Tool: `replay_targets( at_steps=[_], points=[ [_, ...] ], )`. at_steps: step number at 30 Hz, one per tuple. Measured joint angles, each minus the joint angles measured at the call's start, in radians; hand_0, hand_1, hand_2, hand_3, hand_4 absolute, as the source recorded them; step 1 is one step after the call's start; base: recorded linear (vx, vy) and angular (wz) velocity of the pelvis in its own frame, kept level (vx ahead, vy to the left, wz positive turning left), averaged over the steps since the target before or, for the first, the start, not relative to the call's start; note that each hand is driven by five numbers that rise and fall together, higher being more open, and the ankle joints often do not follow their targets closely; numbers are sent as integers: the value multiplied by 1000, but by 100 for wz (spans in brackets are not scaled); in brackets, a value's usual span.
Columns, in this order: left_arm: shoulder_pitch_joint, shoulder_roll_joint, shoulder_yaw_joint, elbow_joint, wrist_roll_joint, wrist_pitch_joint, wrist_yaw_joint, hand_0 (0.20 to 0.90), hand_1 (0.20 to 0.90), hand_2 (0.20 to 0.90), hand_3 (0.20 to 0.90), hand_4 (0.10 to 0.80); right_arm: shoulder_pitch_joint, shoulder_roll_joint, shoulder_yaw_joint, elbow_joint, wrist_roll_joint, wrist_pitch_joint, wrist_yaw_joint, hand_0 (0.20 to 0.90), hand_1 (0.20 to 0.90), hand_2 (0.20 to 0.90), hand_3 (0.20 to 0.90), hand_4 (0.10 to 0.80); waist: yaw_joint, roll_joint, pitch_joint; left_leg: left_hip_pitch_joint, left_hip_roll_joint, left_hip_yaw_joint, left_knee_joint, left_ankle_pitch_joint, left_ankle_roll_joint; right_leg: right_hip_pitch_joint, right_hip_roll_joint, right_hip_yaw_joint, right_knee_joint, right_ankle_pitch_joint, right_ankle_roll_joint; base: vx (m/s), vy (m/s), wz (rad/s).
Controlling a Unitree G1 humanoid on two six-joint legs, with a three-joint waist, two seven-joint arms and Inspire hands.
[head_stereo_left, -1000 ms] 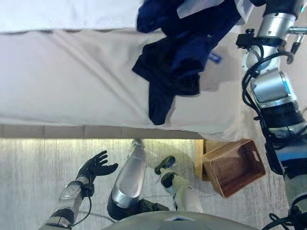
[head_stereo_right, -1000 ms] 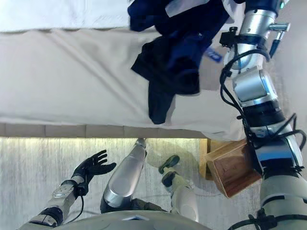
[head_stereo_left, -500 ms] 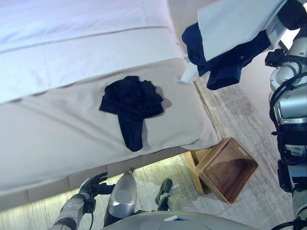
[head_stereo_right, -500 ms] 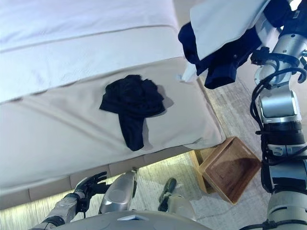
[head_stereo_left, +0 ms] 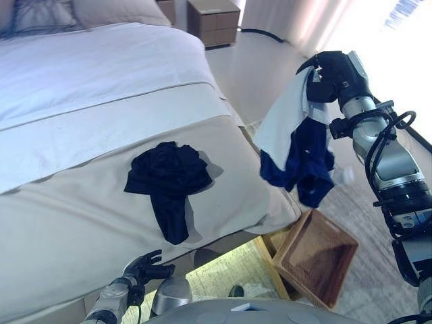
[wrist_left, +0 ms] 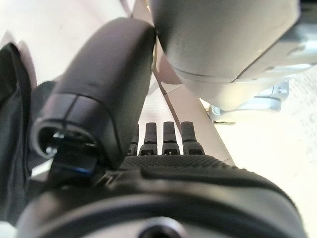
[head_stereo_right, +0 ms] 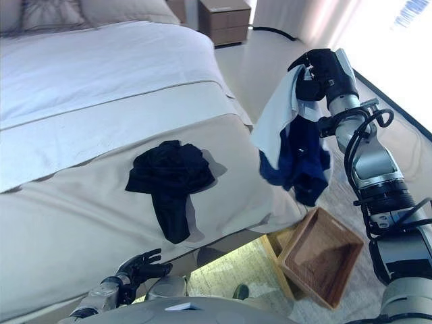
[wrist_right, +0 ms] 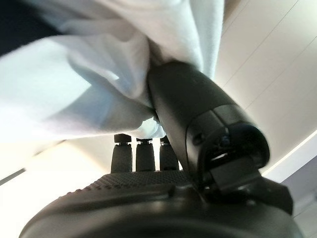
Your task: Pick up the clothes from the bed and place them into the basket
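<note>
Looking down from the head camera, I see the bed [head_stereo_left: 81,121] filling most of the scene, well to the left of my raised right hand [head_stereo_left: 332,75], with a beige cover across its near part and white bedding further back. On that beige cover lies a crumpled dark garment [head_stereo_left: 167,177], one narrow end close to my left hand, trailing toward the bed's near edge.

My right hand is held high off the bed's corner, out over the floor. Its fingers and thumb are curled round a bunch of cloth: a white and navy garment [head_stereo_right: 291,145] hangs down from the grip, the white part draped on the side nearer the bed and the navy part dangling lowest. In the right wrist view the white fabric [wrist_right: 89,74] is bunched against the thumb and over the fingertips [wrist_right: 144,148], so the hold is a clamp on cloth rather than an empty fist.

Below that hand and the hanging garment, a wooden basket [head_stereo_left: 316,255] sits on the floor by the bed's near corner, tilted, its inside showing nothing in it. The garment's lowest navy end hangs above the basket's far rim without touching it.

My left hand [head_stereo_left: 145,264] shows low down, at the bed's near edge, fingers spread and relaxed, holding nothing; its wrist view shows the fingers [wrist_left: 171,136] straight in a row.
</note>
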Motion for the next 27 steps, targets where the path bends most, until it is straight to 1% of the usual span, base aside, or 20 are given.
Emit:
replay_targets(
  at_steps=[4,6,8,10,12,14,15,16,18,20,23,26,27],
  points=[
    [-7,2,-1,2,1,5,1,900,900,900,900,800,-65,55,3,1,30,-15,-79,300,300,300,200,100,46,-2,-1,1,-15,-30,-1,2,1,18,-10,-31,0,-11,7,-11,51,29],
    [-8,13,0,16,2,9,2,900,900,900,900,800,-95,90,6,-2,29,-29,-126,300,300,300,200,100,67,-2,-1,1,-21,-33,-1,2,1,21,-15,-34,0,-12,7,-11,66,11],
    [-6,27,-1,34,17,31,2,900,900,900,900,800,-125,116,8,-4,28,-30,-176,300,300,300,200,100,78,-2,-1,-1,-30,-44,-2,1,-1,25,-23,-49,0,-12,7,-12,71,19],
    [20,35,-1,50,35,46,2,900,900,900,900,800,-136,117,8,-8,26,-30,-219,300,300,300,200,100,86,-2,-1,0,-36,-55,-7,0,-1,32,-32,-58,0,-13,8,-12,59,22],
    [51,37,-1,55,40,48,2,900,900,900,900,800,-142,116,7,-10,26,-30,-261,300,300,300,200,100,92,-2,-1,0,-48,-59,-8,0,-1,34,-44,-63,0,-13,8,-18,37,12],
    [77,39,0,60,44,52,0,900,900,900,900,800,-142,116,5,-11,27,-30,-281,300,300,300,200,100,90,-2,-1,-5,-58,-68,-8,0,-1,35,-53,-78,0,-13,9,-22,28,16],
    [82,39,-1,60,50,56,-1,900,900,900,900,800,-142,116,5,-11,27,-30,-278,314,314,314,216,116,89,-2,-1,-8,-62,-72,-8,0,-1,35,-56,-79,0,-13,9,-24,24,15],
    [85,38,-1,60,53,59,-3,900,900,900,900,800,-142,116,5,-11,26,-27,-270,540,540,540,480,380,89,-2,-1,-11,-65,-75,-8,-1,0,34,-58,-81,0,-13,9,-24,18,11],
    [87,38,-1,58,63,62,-7,900,900,900,900,800,-142,117,6,-12,26,-11,-223,900,900,900,900,800,90,-2,-1,-13,-66,-77,-8,-1,0,33,-60,-83,0,-13,9,-19,8,5],
    [85,38,-1,54,70,64,-13,900,900,900,900,800,-142,116,17,-12,26,41,-120,900,900,900,900,800,89,-2,-1,-13,-67,-77,-8,0,0,33,-60,-83,0,-13,9,0,0,0],
    [91,41,-1,36,77,68,-13,900,900,900,900,800,-141,107,72,-9,23,112,55,900,900,900,900,800,76,-2,-1,-12,-64,-78,-7,3,1,34,-56,-83,0,-13,9,0,0,0],
    [91,41,-1,36,77,71,-13,900,900,900,900,800,-139,94,124,2,2,156,196,900,900,900,900,800,75,-2,-1,-11,-63,-79,-7,6,2,35,-54,-84,0,-13,9,0,0,0],
    [91,41,-1,36,76,73,-13,900,900,900,900,800,-139,91,146,10,-18,161,261,900,900,900,900,800,76,-2,-2,-11,-62,-79,-7,8,4,35,-53,-85,0,-13,9,0,0,0]
  ],
)
